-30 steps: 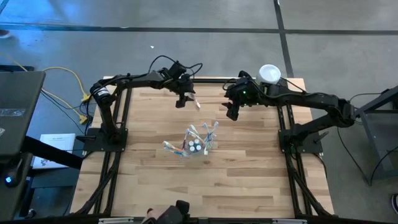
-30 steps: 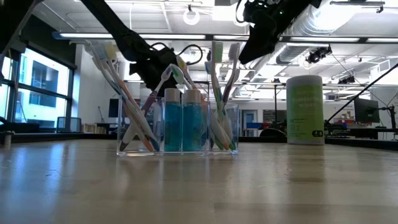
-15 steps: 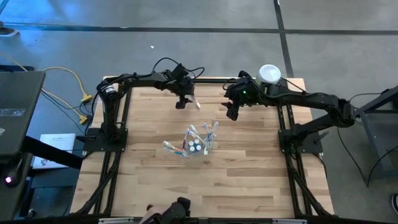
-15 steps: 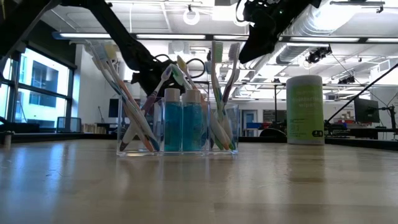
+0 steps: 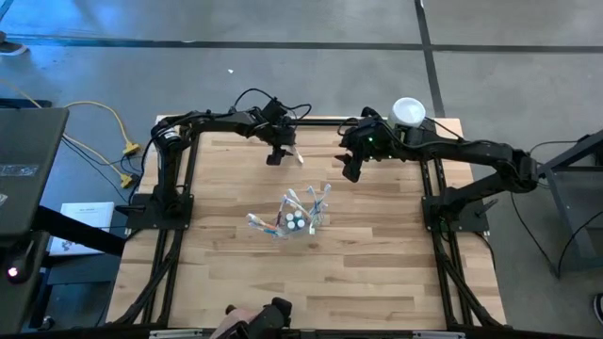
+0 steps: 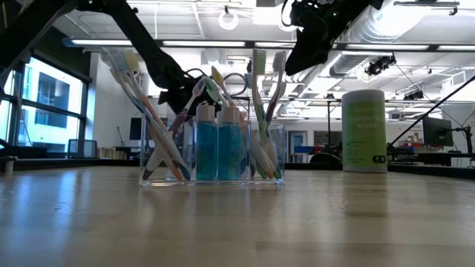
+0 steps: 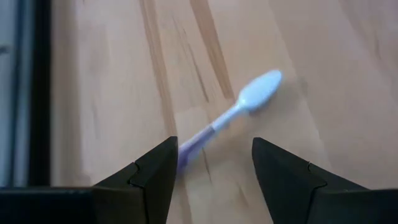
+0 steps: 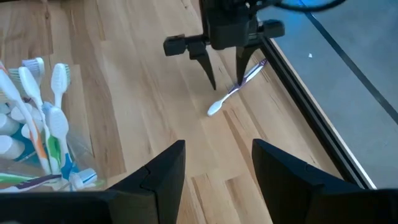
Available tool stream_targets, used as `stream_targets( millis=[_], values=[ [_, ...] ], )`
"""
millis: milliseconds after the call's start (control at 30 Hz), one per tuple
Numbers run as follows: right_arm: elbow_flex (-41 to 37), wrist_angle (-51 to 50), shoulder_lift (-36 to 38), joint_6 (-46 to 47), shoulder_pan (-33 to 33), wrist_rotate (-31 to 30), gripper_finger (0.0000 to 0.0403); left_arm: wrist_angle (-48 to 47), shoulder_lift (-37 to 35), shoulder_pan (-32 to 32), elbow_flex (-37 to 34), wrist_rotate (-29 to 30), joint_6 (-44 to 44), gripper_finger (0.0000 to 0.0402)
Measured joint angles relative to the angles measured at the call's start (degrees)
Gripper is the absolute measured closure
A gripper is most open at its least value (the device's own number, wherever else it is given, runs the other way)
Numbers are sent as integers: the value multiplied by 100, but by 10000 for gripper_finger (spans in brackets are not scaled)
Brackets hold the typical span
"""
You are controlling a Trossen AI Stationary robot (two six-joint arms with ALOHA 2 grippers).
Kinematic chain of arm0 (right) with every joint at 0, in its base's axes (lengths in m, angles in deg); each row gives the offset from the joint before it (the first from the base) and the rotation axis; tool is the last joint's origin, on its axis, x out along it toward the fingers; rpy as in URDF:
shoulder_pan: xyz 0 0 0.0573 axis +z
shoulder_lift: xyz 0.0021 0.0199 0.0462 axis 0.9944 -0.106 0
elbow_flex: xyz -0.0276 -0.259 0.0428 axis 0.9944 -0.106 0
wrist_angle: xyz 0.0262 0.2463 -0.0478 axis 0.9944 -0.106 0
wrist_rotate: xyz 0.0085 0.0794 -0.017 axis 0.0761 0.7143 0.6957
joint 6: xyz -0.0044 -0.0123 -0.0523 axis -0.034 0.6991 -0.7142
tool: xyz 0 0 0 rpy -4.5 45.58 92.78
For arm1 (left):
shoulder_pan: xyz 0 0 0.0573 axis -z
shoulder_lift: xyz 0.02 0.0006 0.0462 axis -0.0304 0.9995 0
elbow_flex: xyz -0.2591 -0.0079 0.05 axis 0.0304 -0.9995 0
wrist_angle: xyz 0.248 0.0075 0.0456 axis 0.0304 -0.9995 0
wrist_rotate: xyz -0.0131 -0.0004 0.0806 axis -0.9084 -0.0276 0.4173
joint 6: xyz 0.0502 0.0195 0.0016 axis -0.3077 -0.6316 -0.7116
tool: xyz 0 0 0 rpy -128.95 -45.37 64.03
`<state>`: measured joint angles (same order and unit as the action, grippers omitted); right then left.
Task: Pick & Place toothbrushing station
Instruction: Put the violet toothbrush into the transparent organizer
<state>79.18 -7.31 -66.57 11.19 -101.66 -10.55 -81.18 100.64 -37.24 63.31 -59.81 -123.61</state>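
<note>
Near the tabletop's far edge, the left gripper points down with fingers spread around a lone toothbrush lying flat. The right gripper hovers beside it, fingers spread, empty. Mid-tabletop, a clear organizer holds upright toothbrushes and small teal bottles.

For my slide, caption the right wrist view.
Left gripper poised open over a loose purple-and-white toothbrush on the wooden table, with the stocked clear organizer nearby.
</note>
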Motion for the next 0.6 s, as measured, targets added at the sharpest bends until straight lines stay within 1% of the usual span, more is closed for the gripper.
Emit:
stream_targets(
  millis=[233,400,600],
  values=[
    [0,4,0,1,0,2,225,285,362,-1,5,100,-278,202],
    [0,7,0,-10,0,0,225,407,398,-2,4,143,-247,202],
    [0,9,0,-36,1,1,225,253,400,4,13,283,-110,202]
  ],
)
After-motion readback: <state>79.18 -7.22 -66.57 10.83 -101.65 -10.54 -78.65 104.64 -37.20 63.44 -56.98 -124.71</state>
